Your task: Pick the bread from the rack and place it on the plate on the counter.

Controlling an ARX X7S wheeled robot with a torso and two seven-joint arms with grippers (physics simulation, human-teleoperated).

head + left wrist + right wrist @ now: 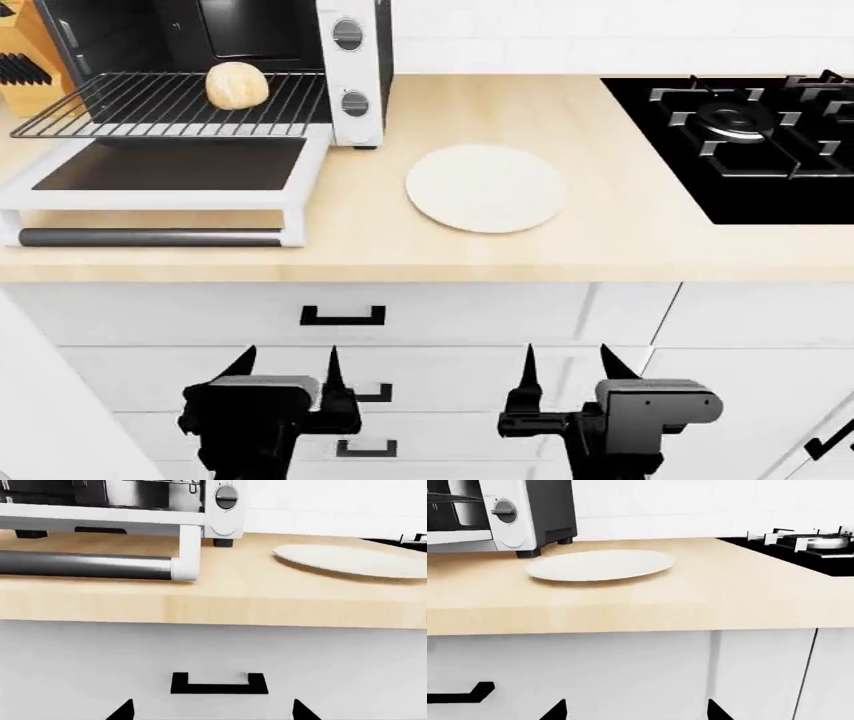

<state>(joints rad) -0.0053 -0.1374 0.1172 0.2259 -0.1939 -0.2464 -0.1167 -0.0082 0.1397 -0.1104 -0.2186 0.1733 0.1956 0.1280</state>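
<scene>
The bread (236, 84) was golden-brown with pale patches, the rack (160, 103) dark wire, the plate (486, 187) off-white, the worktop (601, 230) beige wood-grain, the stove (747, 140) black.

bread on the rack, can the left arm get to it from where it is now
Probably yes. The oven door is folded down and the rack is slid out, so the bread lies exposed with nothing over it. The left gripper, open, sits low before the drawers and must rise above the counter edge first.

Toaster oven (223, 510) door open, plate (353, 560) on counter (220, 587)
</scene>
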